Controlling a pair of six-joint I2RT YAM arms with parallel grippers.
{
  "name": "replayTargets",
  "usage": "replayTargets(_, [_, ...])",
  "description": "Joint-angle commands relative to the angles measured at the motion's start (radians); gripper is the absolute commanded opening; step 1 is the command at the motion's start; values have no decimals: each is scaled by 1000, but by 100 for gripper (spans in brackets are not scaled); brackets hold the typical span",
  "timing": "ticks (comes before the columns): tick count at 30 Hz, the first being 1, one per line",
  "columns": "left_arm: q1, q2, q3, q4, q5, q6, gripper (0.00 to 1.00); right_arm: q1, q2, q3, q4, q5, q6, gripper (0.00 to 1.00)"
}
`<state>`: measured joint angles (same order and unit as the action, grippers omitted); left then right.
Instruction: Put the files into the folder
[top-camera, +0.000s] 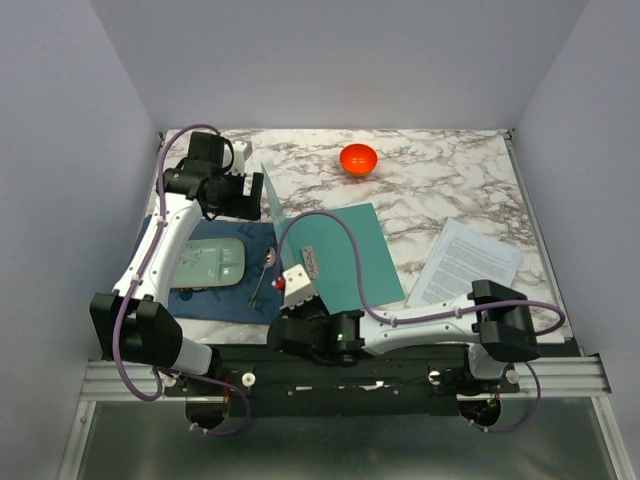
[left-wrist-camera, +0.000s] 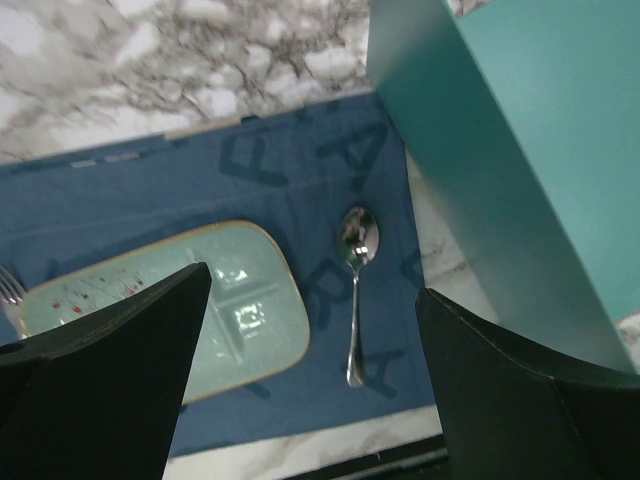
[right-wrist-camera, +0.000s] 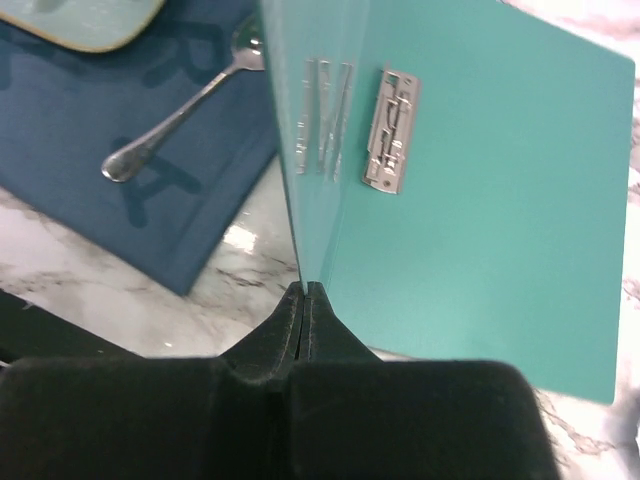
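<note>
right jaws clamp folder (right-wrist-camera: 480, 200) cover upright; left jaws wide open, empty. files (top-camera: 465, 262) at right edge of table (top-camera: 450, 170): thin, floppy; best pinch one corner.

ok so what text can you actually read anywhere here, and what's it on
"A" and "R": big dark letters on the blue mat, rest of the word unclear.
On the printed sheet: dense black text, too small to read.
On the folder and its metal clip: nothing readable.
</note>
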<state>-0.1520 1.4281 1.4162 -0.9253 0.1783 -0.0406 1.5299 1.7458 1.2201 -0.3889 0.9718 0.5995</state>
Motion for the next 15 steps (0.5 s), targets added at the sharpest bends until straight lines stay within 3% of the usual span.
replayTargets(1, [37,-98,-22,-75,153,-48,99,49,99,113,-30,97,-87,1])
replayTargets(5, [87,-130,-54,-81,144,-58,99,52,110,108,-30,81,-76,1])
replayTargets(9, [170,-175,-88,-83,245,-68,99,52,121,101,-30,64,-72,0])
replayTargets(15, [170,-178,-161,-76,296,-74,99,52,145,128,-18,50,-81,0])
